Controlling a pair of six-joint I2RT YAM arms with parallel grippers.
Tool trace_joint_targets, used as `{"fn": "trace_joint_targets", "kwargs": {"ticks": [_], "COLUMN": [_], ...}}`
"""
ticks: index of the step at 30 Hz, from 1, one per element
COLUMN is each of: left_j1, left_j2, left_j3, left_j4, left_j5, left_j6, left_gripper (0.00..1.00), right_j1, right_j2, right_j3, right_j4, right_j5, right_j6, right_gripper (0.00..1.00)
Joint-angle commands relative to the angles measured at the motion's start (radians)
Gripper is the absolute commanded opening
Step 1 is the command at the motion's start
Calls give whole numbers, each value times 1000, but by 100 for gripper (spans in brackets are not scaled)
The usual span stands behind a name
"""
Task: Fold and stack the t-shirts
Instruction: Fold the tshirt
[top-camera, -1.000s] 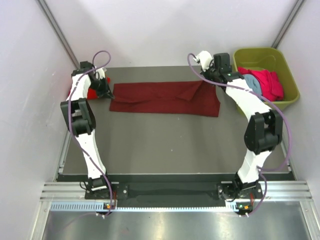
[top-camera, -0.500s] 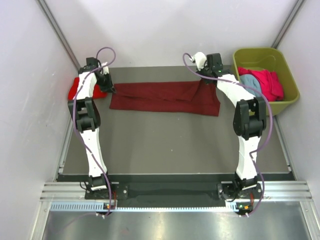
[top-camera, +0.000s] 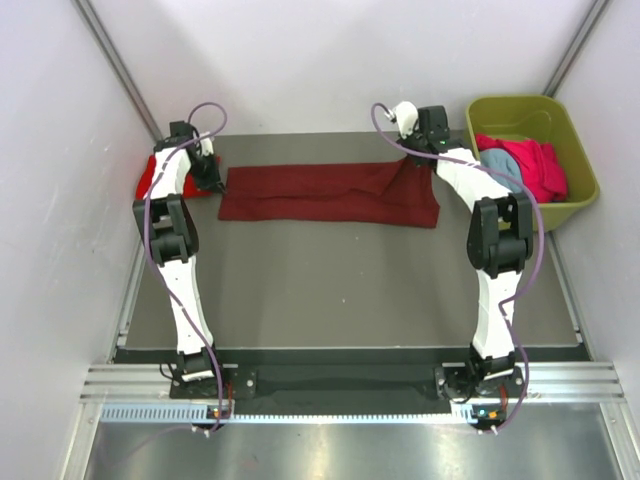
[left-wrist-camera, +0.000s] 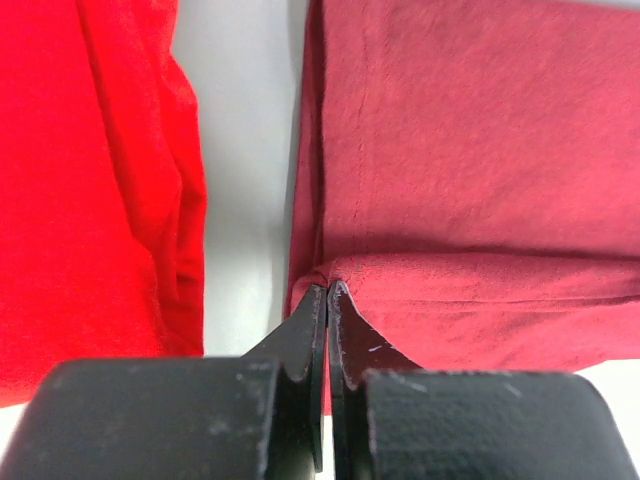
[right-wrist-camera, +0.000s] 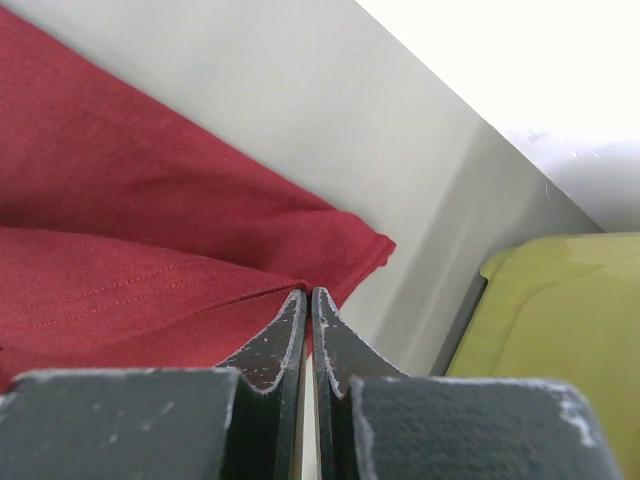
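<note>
Left gripper (left-wrist-camera: 327, 289), lower centre of the left wrist view: its two black fingers are pressed together, pinching a folded corner of the dark maroon cloth t-shirt (left-wrist-camera: 480, 180), which fills the right half of that view. A narrow strip of the grey counter (left-wrist-camera: 240, 150) separates this garment from the bright red cloth t-shirt (left-wrist-camera: 90, 200), which occupies the left of the view and does not touch the maroon one. In the top external view the left gripper (top-camera: 215, 185) sits in the upper left of the frame at the left end of the maroon t-shirt (top-camera: 330, 195). The red t-shirt (top-camera: 150, 178) lies just beyond it, against the left edge of the counter (top-camera: 340, 290). Right gripper (right-wrist-camera: 308, 297), lower centre of the right wrist view: its fingers are likewise closed, nipping the maroon t-shirt (right-wrist-camera: 120, 200) near its corner, with a crease running from the cloth to the fingertips. From above, the right gripper (top-camera: 412, 160) stands in the upper right of the frame at the garment's upper right corner, where the cloth is drawn into a ridge. The maroon t-shirt lies as a long horizontal band across the upper middle of the counter, between the two grippers. At the far upper right stands the olive-green plastic tub (top-camera: 520, 105), holding a crumpled pink t-shirt (top-camera: 535, 165) and a light blue t-shirt (top-camera: 497, 165). The tub's rim (right-wrist-camera: 560, 320) also shows at the lower right of the right wrist view.
</note>
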Motion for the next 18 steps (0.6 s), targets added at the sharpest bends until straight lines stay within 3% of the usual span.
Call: {"fn": "trace_joint_targets", "kwargs": {"ticks": [1, 18], "left_j1": [10, 9], "left_j2": [-94, -59], "left_j3": [-20, 38], "left_j4": [18, 46], "left_j5": [-12, -77], "left_j6": [9, 11], "left_gripper": [0, 0], "right_j1": [-20, -34], "right_j2": [-24, 45], "right_j3": [42, 80], "right_j4": [56, 105], "right_j5": [18, 50], "right_j6": [27, 47], "right_gripper": [0, 0]}}
